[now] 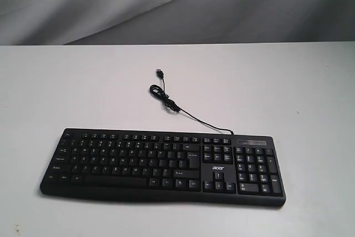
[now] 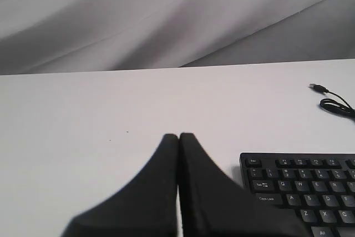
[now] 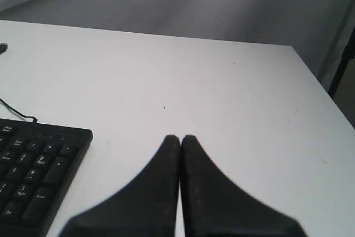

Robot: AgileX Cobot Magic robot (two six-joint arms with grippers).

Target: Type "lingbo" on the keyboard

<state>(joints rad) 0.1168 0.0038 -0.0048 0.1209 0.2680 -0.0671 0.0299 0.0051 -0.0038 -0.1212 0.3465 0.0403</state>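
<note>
The black keyboard (image 1: 162,163) with white legends and an acer logo lies flat near the front of the white table (image 1: 66,87). Its thin cable (image 1: 172,104) coils behind it and ends in a loose USB plug (image 1: 159,72). Neither arm shows in the exterior view. My left gripper (image 2: 179,136) is shut with nothing in it, over bare table beside the keyboard's Esc corner (image 2: 252,162). My right gripper (image 3: 180,138) is shut and empty too, over bare table beside the number pad end (image 3: 61,154).
Grey fabric (image 1: 166,4) hangs behind the table's far edge. In the right wrist view the table's side edge (image 3: 321,87) runs close by, with a dark stand leg (image 3: 343,65) beyond it.
</note>
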